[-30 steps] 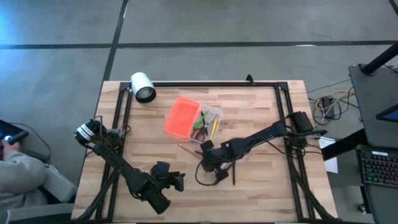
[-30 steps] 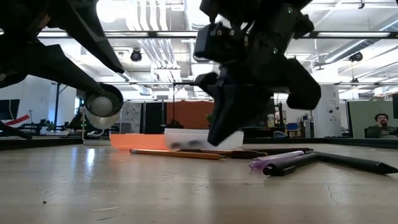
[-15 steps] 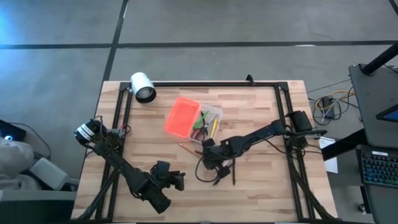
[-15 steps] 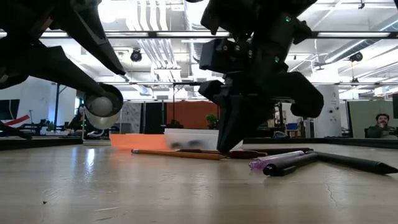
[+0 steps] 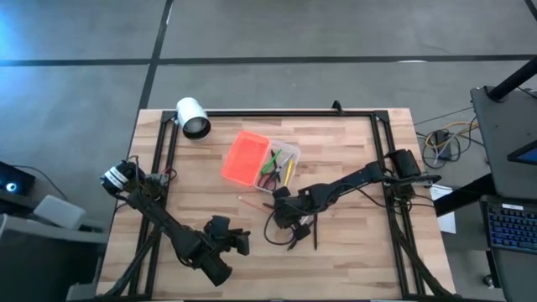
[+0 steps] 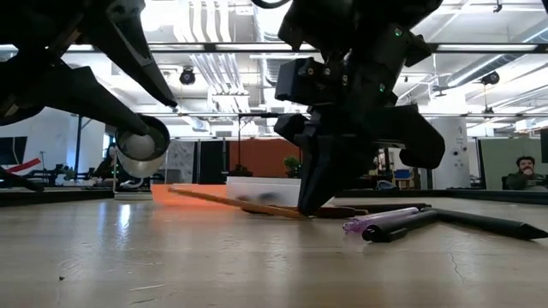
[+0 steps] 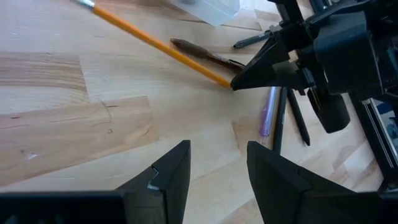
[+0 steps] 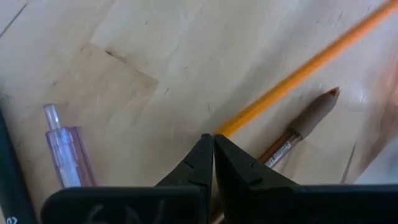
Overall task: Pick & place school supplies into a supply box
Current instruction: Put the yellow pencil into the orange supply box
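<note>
Orange pencil (image 6: 231,202) now tilts, far end lifted off the worktop (image 5: 352,159); it lay flat before. Right gripper (image 8: 213,144) jaws clenched on its near end, at 5 o'clock of the supply box (image 5: 256,159). Left gripper (image 7: 214,168) jaws released, waiting at the worktop's 7 o'clock.

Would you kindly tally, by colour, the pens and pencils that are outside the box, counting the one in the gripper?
Orange pencil, pinched by the right gripper: 1
Brown pencil: 1
Purple pen: 1
Black pens: 3
Total: 6
</note>
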Controlling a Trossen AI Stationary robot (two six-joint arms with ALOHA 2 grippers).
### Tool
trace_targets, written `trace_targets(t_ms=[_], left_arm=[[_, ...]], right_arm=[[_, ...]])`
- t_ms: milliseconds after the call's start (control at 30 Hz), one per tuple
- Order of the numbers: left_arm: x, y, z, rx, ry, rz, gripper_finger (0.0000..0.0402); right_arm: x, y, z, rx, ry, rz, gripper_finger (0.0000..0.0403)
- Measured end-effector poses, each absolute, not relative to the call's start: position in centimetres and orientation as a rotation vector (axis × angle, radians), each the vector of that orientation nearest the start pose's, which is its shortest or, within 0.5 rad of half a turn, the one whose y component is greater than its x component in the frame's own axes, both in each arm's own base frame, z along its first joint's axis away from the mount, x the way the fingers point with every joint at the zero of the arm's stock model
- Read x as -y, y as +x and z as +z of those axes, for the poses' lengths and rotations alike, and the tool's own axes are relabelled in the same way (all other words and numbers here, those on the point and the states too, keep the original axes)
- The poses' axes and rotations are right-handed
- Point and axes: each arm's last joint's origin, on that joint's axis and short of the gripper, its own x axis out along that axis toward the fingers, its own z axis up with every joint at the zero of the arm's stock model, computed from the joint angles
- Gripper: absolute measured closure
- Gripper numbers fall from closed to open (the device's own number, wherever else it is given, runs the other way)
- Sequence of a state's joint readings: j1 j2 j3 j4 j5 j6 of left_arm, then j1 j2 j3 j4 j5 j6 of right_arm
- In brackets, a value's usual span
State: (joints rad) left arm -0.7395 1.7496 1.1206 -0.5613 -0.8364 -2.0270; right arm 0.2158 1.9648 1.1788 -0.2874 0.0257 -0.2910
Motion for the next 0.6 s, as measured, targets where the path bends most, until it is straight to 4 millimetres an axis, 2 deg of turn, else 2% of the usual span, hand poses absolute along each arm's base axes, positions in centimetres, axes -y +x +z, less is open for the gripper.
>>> trace_targets(t_ms=[200, 333, 467, 600], left_arm=[[20.3, 26.4, 18.7, -0.353, -1.103, 0.799, 0.0262], [19.2, 26.9, 19.5, -0.316, -1.134, 0.823, 0.0262], [17.3, 27.2, 20.8, -0.309, -1.166, 0.843, 0.0262], [14.9, 27.4, 22.2, -0.453, -1.034, 0.799, 0.0262]], right_arm=[[-8.1, 37.4, 12.9, -1.025, -0.387, 0.322, 0.0394], [-8.1, 37.3, 12.7, -1.023, -0.388, 0.320, 0.0394], [-8.0, 37.2, 12.7, -1.025, -0.389, 0.319, 0.0394], [-8.0, 37.2, 12.7, -1.026, -0.389, 0.319, 0.0394]])
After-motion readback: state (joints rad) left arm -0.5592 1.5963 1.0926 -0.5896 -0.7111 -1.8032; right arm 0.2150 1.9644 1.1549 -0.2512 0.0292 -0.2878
